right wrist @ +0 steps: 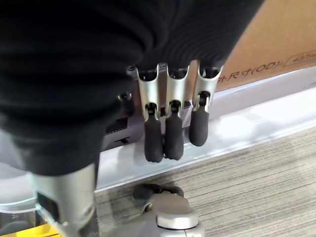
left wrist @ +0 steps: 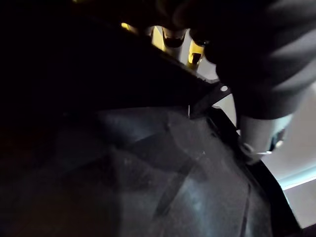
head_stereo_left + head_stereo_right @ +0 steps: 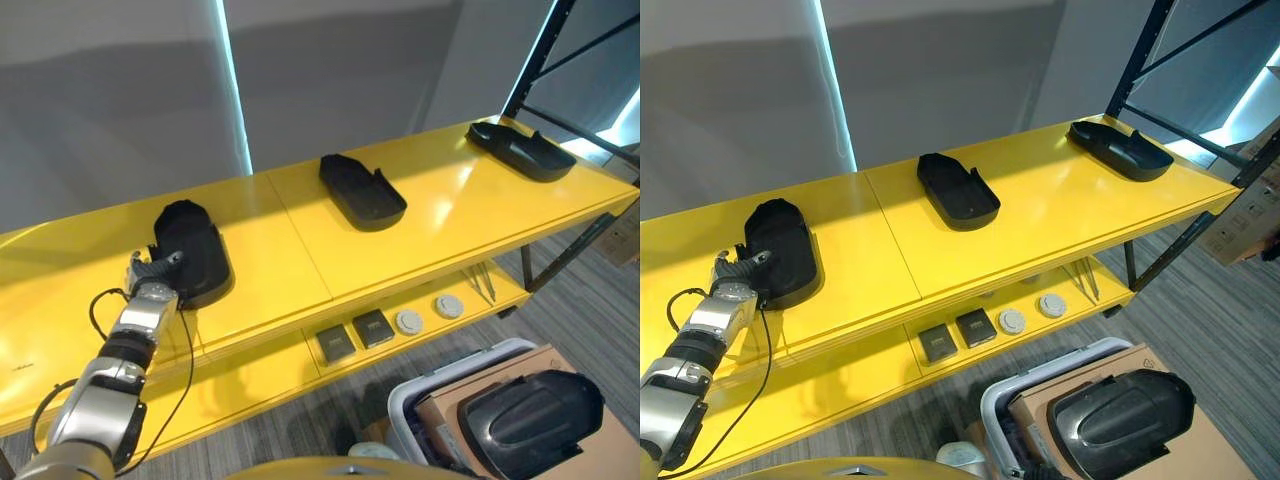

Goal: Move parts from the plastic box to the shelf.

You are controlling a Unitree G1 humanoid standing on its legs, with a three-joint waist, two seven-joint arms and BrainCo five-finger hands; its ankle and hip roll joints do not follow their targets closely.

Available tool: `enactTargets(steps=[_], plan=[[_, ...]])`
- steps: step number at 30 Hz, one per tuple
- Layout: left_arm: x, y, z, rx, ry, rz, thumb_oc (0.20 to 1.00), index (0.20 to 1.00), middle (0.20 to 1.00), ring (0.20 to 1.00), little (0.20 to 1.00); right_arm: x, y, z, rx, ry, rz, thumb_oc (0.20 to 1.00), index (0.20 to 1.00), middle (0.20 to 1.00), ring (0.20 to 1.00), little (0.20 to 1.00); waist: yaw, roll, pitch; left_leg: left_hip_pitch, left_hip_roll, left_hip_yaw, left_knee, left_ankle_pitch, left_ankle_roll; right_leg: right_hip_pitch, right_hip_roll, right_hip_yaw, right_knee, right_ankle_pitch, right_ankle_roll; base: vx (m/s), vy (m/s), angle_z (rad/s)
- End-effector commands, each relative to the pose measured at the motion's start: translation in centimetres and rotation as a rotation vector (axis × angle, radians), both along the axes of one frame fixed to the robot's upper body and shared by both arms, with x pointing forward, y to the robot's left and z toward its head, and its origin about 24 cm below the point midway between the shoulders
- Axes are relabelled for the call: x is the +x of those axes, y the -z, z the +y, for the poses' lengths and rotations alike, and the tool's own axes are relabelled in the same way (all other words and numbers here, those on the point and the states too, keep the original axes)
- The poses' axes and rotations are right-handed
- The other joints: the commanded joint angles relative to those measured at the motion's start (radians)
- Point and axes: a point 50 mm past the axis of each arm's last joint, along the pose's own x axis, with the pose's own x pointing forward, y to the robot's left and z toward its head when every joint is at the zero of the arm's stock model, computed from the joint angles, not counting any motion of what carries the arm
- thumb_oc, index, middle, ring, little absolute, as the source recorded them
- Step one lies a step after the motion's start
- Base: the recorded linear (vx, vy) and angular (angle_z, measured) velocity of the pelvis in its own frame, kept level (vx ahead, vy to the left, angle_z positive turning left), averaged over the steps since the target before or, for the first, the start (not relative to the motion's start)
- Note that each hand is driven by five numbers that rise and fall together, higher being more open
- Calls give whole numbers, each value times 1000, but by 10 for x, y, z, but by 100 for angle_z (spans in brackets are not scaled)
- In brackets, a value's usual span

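Three black moulded parts on the yellow shelf [image 3: 300, 230], left hand [image 3: 152, 272] opening at the leftmost part [image 3: 190, 250], right hand [image 1: 170, 118] hanging relaxed, empty, beside the plastic box [image 3: 415, 400].

Only one bit of print is partly readable: a short line of dark chars, w/ letters in brackets, on the brown cardboard box [image 1: 281, 34] right behind the right hand [image 1: 98, 64]. It sits just past the outermost of the straight fingers [image 1: 170, 133], level w/ their silver upper parts, and its start is hidden by them. Further out from the fingers on the same box is a framed label [image 1: 302, 58], cut by the pic edge, too small to read. A second carton [image 3: 1240, 228] by the shelf end has a pale sticker, illegible.
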Motion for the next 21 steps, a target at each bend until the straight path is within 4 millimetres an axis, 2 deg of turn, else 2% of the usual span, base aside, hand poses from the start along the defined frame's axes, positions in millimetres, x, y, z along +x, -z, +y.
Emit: enactTargets(steps=[1,6,8,9,10,15,18,20,21], plan=[[32,-74,16,159,1,-265,1000,1000,1000,1000,1000,-2,-3,-13,-42,-19,21,1000,1000,1000,1000,1000,0,16,21,-23,59,8,20,25,-22,41,-50,5,43,-62,85,0,0,0],[29,-118,17,209,50,-463,1000,1000,1000,1000,1000,-3,-2,-12,-41,3,14,1000,1000,1000,1000,1000,26,16,26,-25,58,-7,20,23,-22,51,-53,-6,38,-64,82,-2,-1,1],[22,-134,16,227,71,-536,1000,1000,1000,1000,1000,-4,-2,-10,-38,10,11,1000,1000,1000,1000,1000,39,16,28,-27,58,-16,20,23,-22,56,-54,-14,34,-65,81,-8,0,2],[13,-148,15,245,101,-596,1000,1000,1000,1000,1000,-4,-1,-8,-34,23,6,1000,1000,1000,1000,1000,56,15,28,-28,58,-26,19,24,-23,61,-56,-22,30,-65,81,0,0,0],[13,-148,15,245,100,-595,1000,1000,1000,1000,1000,-4,-1,-8,-34,22,7,1000,1000,1000,1000,1000,55,15,28,-28,58,-26,19,24,-23,62,-56,-23,29,-65,81,-20,4,4],[-15,-175,9,296,201,-763,1000,1000,1000,1000,1000,-6,0,-1,-25,44,-2,1000,1000,1000,1000,1000,93,12,24,-33,57,-48,14,25,-24,73,-61,-45,22,-66,80,-19,7,14],[-26,-179,-11,170,400,-837,1000,1000,1000,1000,1000,-5,0,2,-27,51,-12,1000,1000,1000,1000,1000,112,13,23,-37,57,-57,13,27,-26,76,-64,-56,19,-64,82,-26,17,11],[-30,-178,-19,126,457,-850,1000,1000,1000,1000,1000,-4,0,2,-27,56,-15,1000,1000,1000,1000,1000,118,13,23,-39,56,-59,12,28,-28,76,-65,-60,18,-63,83,-25,11,13],[-38,-174,-31,25,551,-877,1000,1000,1000,1000,1000,-3,0,4,-24,61,-20,1000,1000,1000,1000,1000,129,13,24,-42,55,-64,11,28,-30,77,-66,-66,15,-60,84,-21,9,12]])
